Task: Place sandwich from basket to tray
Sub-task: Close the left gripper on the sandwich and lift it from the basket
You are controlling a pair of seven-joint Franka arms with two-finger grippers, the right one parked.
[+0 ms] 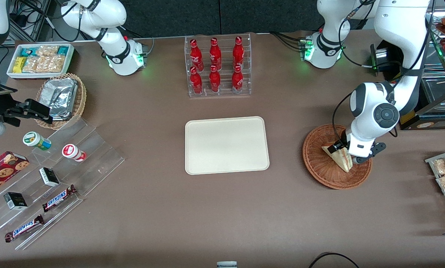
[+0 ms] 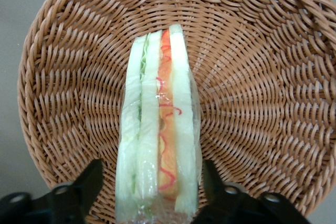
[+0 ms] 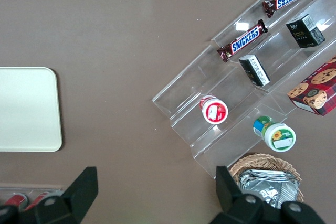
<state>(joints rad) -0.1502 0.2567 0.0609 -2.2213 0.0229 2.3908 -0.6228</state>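
Two fingers of gripper [image 2: 149, 190] spread wide astride sandwich [image 2: 157, 124], seemingly untouching (wrapped, soft); may squash or slip into basket [image 2: 262, 77].

A clear rack [image 1: 218, 67] of six red bottles stands at twelve o'clock on the table. At ten o'clock sit a white bin of snacks [image 1: 40, 59] and a tan basket with a foil pack [image 1: 62, 99]. Two chocolate bars [image 1: 40, 213] lie at eight o'clock.

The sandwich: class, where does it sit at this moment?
The sandwich lies in the basket toward the working arm's end, between the gripper's open fingers.
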